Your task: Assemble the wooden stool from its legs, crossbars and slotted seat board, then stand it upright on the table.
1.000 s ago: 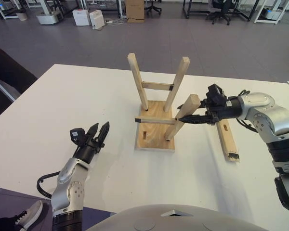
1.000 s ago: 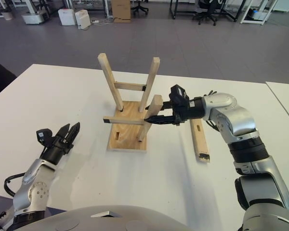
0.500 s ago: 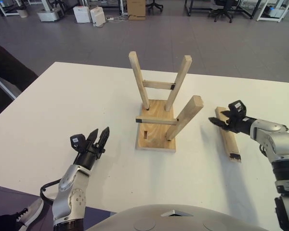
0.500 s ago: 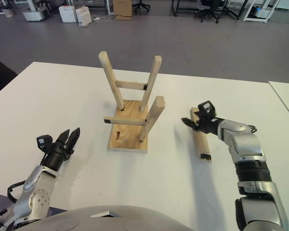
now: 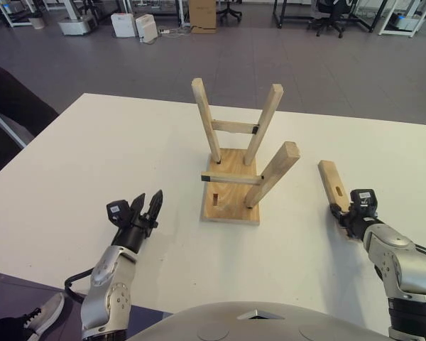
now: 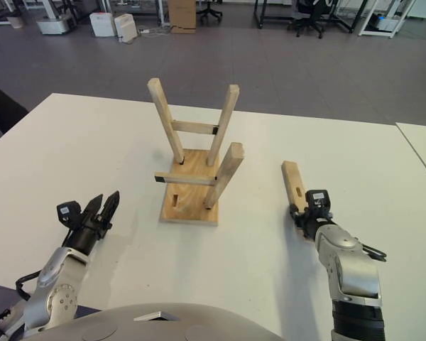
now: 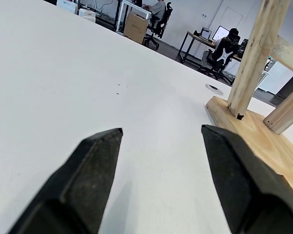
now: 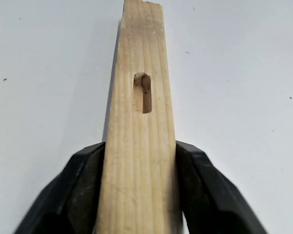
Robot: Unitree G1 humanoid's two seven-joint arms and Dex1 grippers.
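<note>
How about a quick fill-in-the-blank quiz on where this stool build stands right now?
The seat board has ___ legs standing in it.
The right gripper grips the loose leg, which lies flat on the ___.
The left gripper is ___ and holds nothing.
Missing words: three; table; open.

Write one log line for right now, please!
seat board: three legs up | loose leg: flat on table | right hand: clamped on its near end | left hand: open, empty
</note>
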